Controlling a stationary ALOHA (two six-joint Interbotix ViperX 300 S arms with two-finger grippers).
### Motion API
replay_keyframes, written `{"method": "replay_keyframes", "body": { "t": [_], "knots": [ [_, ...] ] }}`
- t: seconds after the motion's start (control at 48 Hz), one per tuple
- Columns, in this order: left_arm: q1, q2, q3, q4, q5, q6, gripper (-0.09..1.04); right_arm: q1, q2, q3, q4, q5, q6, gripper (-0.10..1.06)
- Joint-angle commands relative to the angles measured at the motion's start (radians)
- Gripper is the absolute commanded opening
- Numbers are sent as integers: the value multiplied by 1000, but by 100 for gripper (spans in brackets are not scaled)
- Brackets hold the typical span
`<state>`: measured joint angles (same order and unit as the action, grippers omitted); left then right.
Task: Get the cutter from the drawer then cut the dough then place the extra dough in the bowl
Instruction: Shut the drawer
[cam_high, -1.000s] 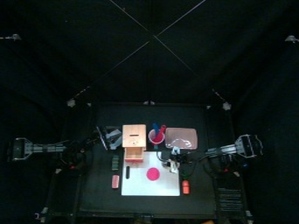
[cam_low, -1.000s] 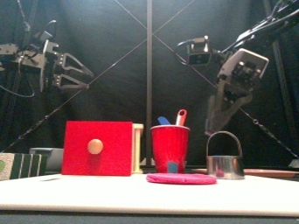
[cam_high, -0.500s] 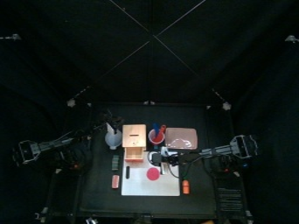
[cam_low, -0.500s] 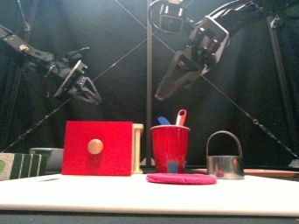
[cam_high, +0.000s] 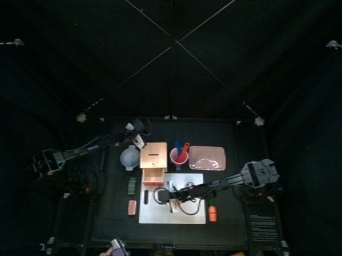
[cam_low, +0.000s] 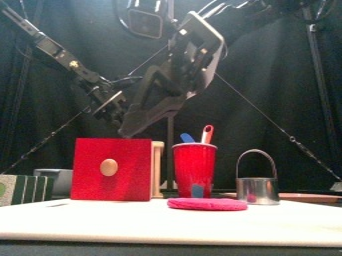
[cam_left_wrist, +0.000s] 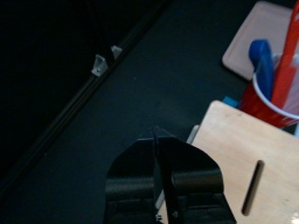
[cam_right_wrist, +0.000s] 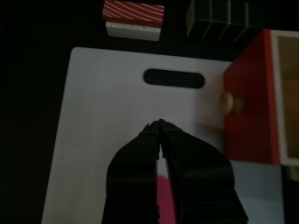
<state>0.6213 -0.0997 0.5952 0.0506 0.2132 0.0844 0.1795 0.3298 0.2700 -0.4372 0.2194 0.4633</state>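
A white cutting board (cam_high: 191, 215) is laid toward the front of the surface (cam_high: 107, 228). Behind it a red cup (cam_low: 194, 172) is stood, and a blue toy knife (cam_low: 187, 138) and a red toy knife (cam_low: 206, 132) are held upright in it. A flat pink tray (cam_high: 214, 157) is set just beside the cup, on its right. Off the board's left edge, a red-and-white striped toy (cam_right_wrist: 132, 8) and dark green sushi blocks (cam_right_wrist: 222, 12) are placed near each other.

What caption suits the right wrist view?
Right gripper, jaws shut, hovers over the white cutting board beside the red drawer front.
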Motion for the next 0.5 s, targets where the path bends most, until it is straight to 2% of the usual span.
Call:
{"method": "replay_keyframes", "body": {
  "t": [0.021,0.104,0.271,0.417,0.5],
  "knots": [
    [9,46,-95,21,38,5,34,-5,8,-61,2,23,2,19],
    [5,77,-130,46,87,32,34,-6,28,-83,3,32,2,18],
    [3,137,-189,14,210,170,34,-6,46,-104,2,31,2,18],
    [2,179,-213,-158,287,365,33,-8,60,-109,-2,31,2,18],
    [0,196,-227,-308,322,522,33,-8,69,-121,-3,31,0,18]
  ]
}}
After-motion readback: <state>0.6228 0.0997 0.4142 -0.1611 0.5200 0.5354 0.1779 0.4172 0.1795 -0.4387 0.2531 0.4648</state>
